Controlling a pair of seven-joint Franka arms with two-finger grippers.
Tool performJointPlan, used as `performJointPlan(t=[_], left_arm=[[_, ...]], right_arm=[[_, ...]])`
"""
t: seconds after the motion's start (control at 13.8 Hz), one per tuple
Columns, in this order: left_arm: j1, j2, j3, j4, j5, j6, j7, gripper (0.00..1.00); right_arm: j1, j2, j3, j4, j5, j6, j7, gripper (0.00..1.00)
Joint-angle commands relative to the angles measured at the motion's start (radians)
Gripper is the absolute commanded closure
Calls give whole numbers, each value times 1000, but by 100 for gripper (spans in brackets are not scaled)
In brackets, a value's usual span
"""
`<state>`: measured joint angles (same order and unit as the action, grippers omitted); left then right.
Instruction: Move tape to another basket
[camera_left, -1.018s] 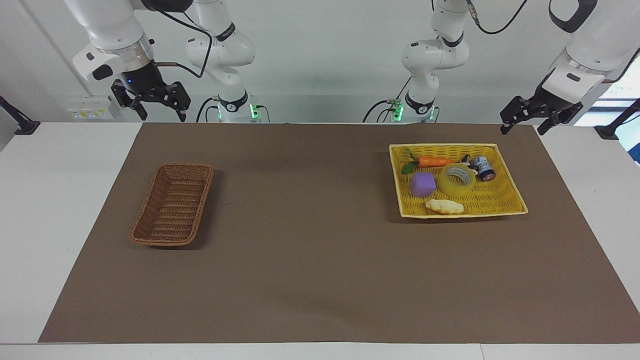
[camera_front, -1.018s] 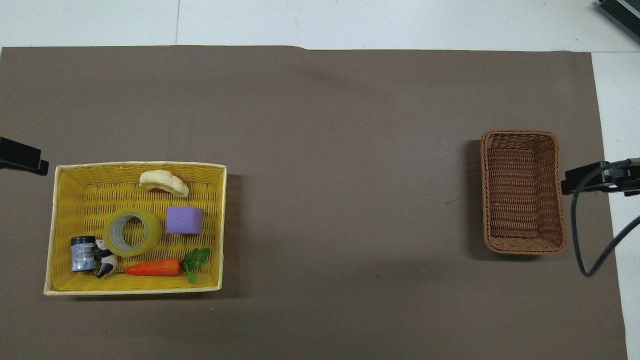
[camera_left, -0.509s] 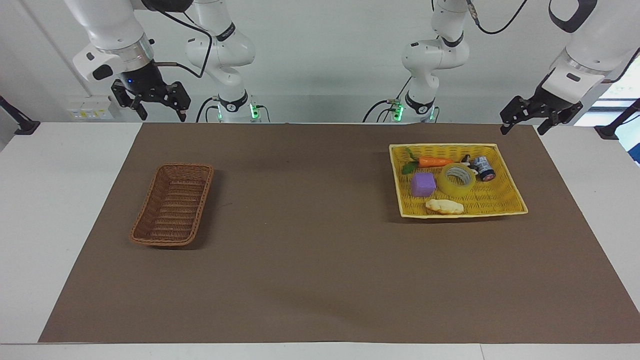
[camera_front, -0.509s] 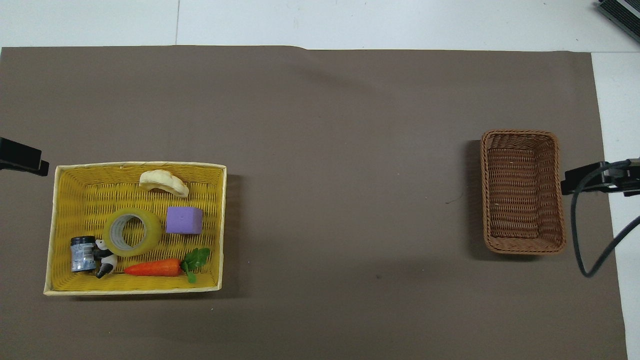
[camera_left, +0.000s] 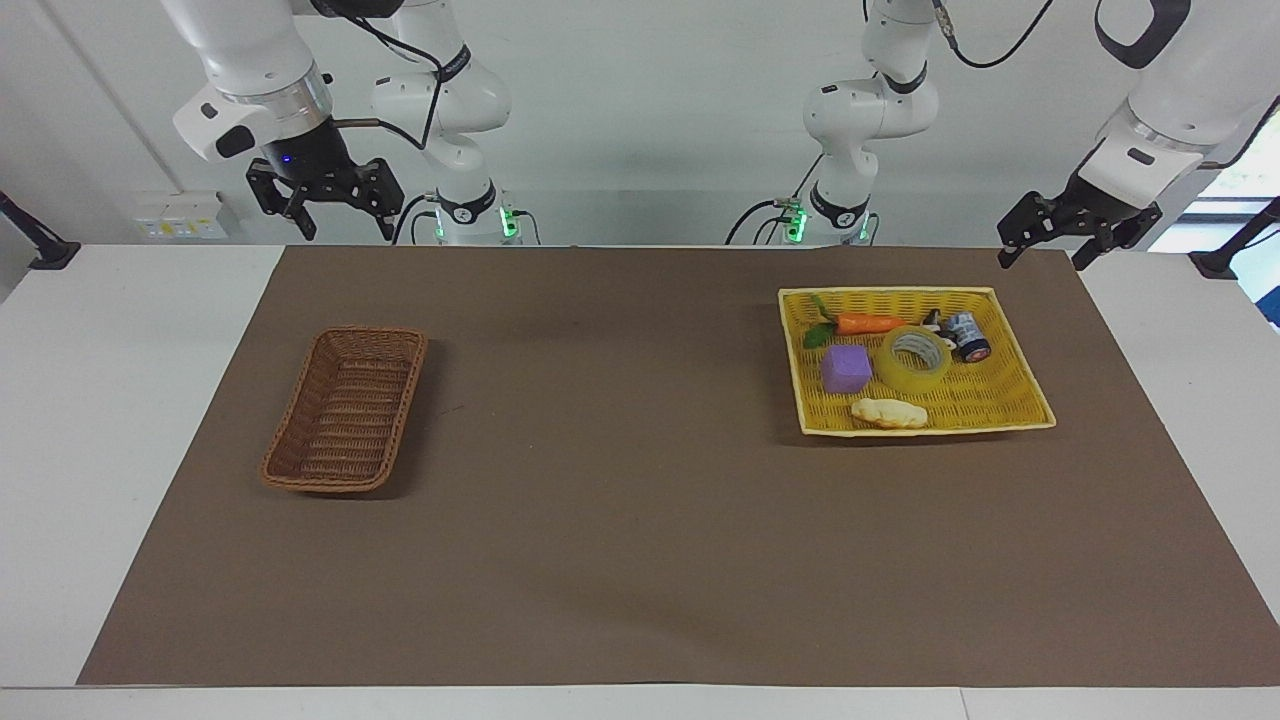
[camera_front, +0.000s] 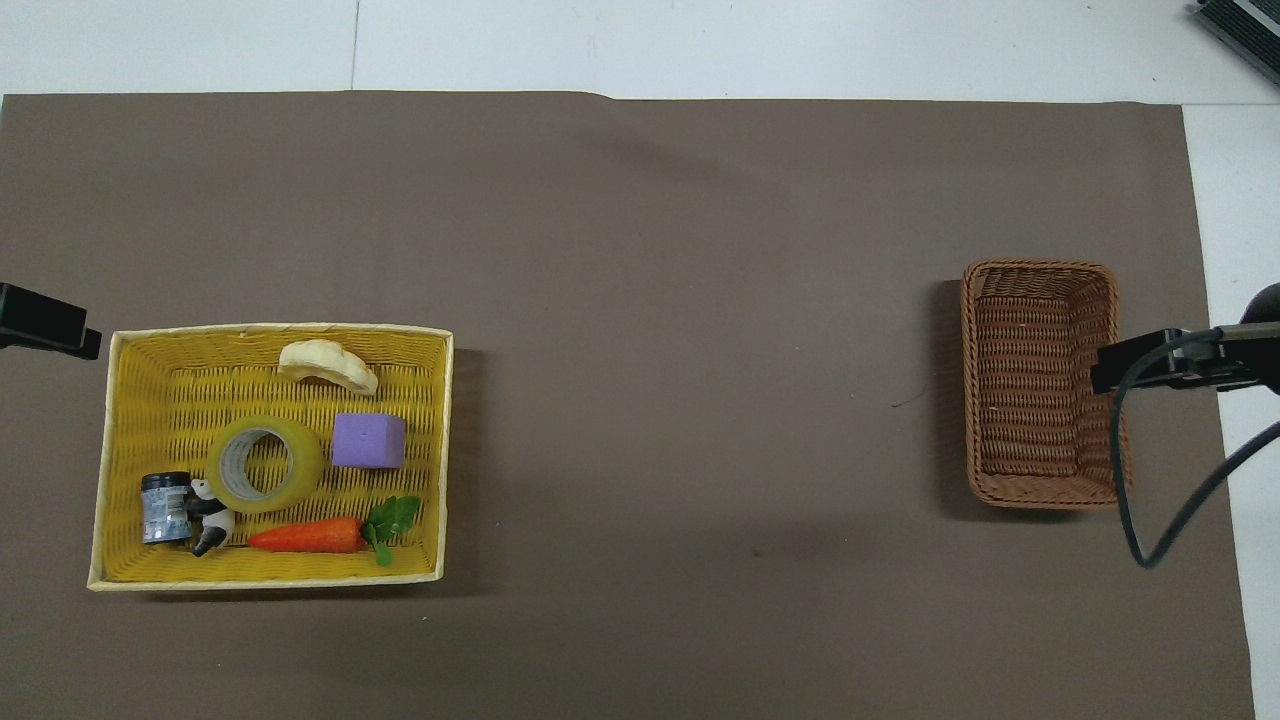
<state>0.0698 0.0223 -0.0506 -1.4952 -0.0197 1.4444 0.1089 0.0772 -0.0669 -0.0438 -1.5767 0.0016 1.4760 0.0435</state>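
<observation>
- Left end effector (camera_left: 1045, 243): raised over the worktop's robot-side edge, near the left arm's corner; fingers spread, nothing held.
- Right end effector (camera_left: 333, 208): raised over the robot-side edge near the right arm's corner; fingers spread, empty.
- Tape (camera_left: 915, 359): lying flat in the yellow tray (camera_left: 1010, 405), left arm's end.
- Basket (camera_left: 345, 408): right arm's end, empty.
- Step: approach not begun; next, left arm descends onto the roll.
- Overhead: both end effectors cut off at the frame edges.

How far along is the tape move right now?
Nothing is done yet. The tape lies in the yellow tray, and the basket holds nothing. Neither gripper holds anything: the left gripper hangs open above the table edge near the tray, the right gripper open near the basket's end. Grasp, carry and drop all remain.
</observation>
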Motion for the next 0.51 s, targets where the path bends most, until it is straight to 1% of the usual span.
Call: performJointPlan(t=[0.0, 0.15, 0.29, 0.36, 0.44], left_arm=[[16, -61, 0, -91, 12, 62, 32, 0], [30, -68, 0, -138, 12, 105, 43, 0], [38, -79, 0, -184, 12, 152, 46, 0], [47, -79, 0, -203, 12, 171, 48, 0], [50, -79, 0, -224, 12, 188, 48, 0]], right_arm=[[-5, -30, 2, -51, 26, 64, 10, 0], [-5, -34, 2, -71, 26, 67, 10, 0], [-4, -31, 4, -85, 72, 72, 13, 0], [-2, -27, 5, -95, 93, 93, 16, 0], [4, -22, 7, -109, 98, 142, 15, 0]])
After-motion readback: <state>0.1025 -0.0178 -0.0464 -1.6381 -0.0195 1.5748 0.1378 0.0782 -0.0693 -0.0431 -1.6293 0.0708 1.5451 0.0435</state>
